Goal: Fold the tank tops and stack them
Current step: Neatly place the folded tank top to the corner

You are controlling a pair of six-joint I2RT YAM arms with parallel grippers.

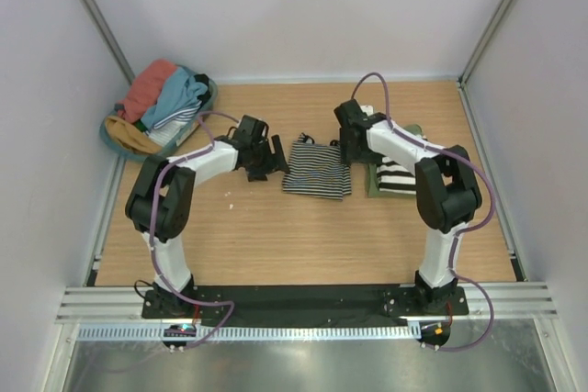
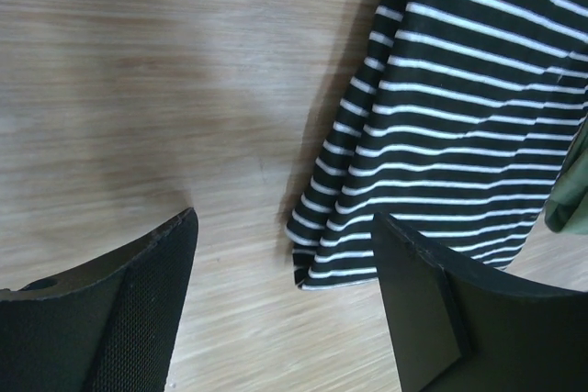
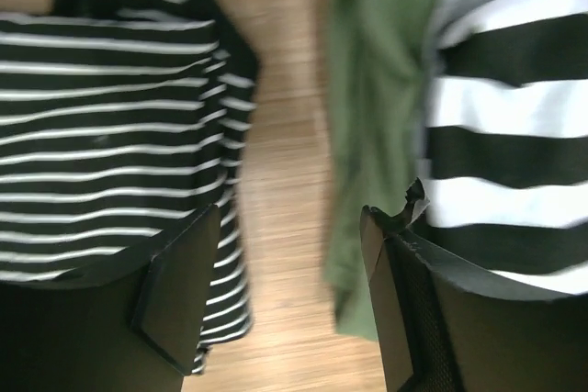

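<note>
At 10 o'clock on your table, the round basket holds a heap of crumpled tops. The folded thin-striped tank top lies at centre. At its 3 o'clock a wide-striped top rests on an olive green top. Your left gripper, at its 9 o'clock, and your right gripper, over the gap between the piles, both stand spread, pinching nothing. The right arm hides much of the stack, and the right wrist view is blurred.
</note>
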